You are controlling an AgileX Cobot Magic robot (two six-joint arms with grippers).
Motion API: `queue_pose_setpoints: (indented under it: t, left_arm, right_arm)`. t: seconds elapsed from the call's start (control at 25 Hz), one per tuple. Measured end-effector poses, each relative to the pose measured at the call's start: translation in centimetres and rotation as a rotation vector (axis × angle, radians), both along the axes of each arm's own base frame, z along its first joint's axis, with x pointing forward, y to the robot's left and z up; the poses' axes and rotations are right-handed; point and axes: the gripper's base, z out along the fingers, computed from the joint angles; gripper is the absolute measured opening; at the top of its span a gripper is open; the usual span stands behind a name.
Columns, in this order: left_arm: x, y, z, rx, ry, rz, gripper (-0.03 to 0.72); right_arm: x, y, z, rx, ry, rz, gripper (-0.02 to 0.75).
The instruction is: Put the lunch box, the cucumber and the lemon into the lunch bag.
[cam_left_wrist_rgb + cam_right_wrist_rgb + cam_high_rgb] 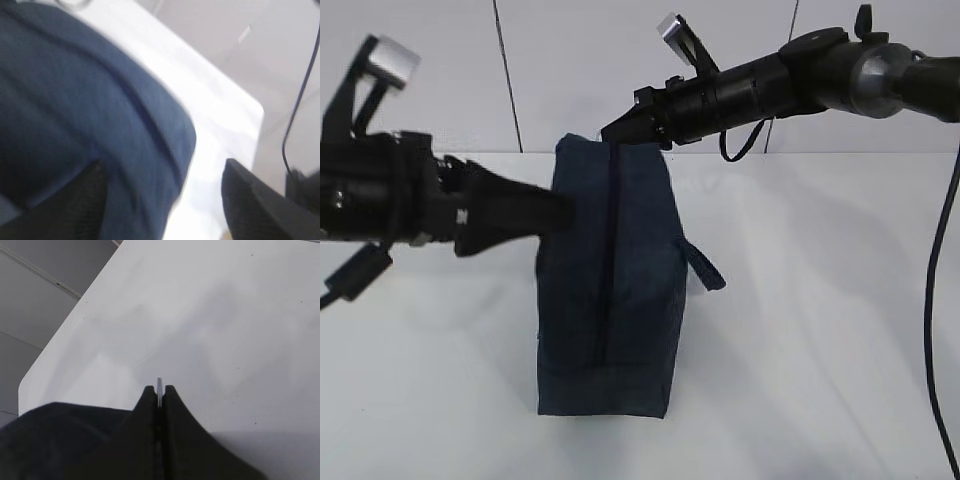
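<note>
One lunch bag (608, 280) stands upright at the centre of the white bench (820, 350), its zipper line (611, 250) running from 12 to 6 o'clock and one strap handle (705, 268) on its 3 o'clock side. Two hands are present: the left hand (165, 200), at 9 o'clock of the bag, is released with fingers spread beside the fabric. The right hand (159, 390), at the bag's 12 o'clock end, is clenched on a thin silver piece (159, 385).

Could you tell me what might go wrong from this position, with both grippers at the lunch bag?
1. The right gripper is shut on a thin silver piece, probably the zipper pull; tugging it could tip or drag the upright lunch bag.
2. The left gripper has its fingers spread beside the bag, so nothing may brace it.
</note>
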Motion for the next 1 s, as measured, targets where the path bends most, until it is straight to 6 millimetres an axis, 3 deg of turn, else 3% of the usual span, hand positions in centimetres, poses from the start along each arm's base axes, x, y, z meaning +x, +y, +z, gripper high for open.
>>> queue_pose_setpoints:
  t: [0.28,0.4,0.64,1.0]
  left_arm:
    - [1.8,2.1,7.6,-0.038,-0.145,0.386,0.471]
    - [3.1,2.4,9.6,-0.06,-0.18,0.48,0.47]
    - [5.5,1.8,8.8,-0.042,-0.147,0.501,0.468]
    - [6.3,1.4,7.4,-0.036,-0.091,0.497,0.466]
  right_arm:
    - [-0.1,0.1,0.2,0.029,0.008,0.015,0.02]
    - [-0.2,0.2,0.3,0.04,0.012,0.018,0.02]
    - [-0.3,0.2,0.4,0.048,0.017,0.028,0.02]
    - [-0.3,0.2,0.4,0.051,0.018,0.029,0.02]
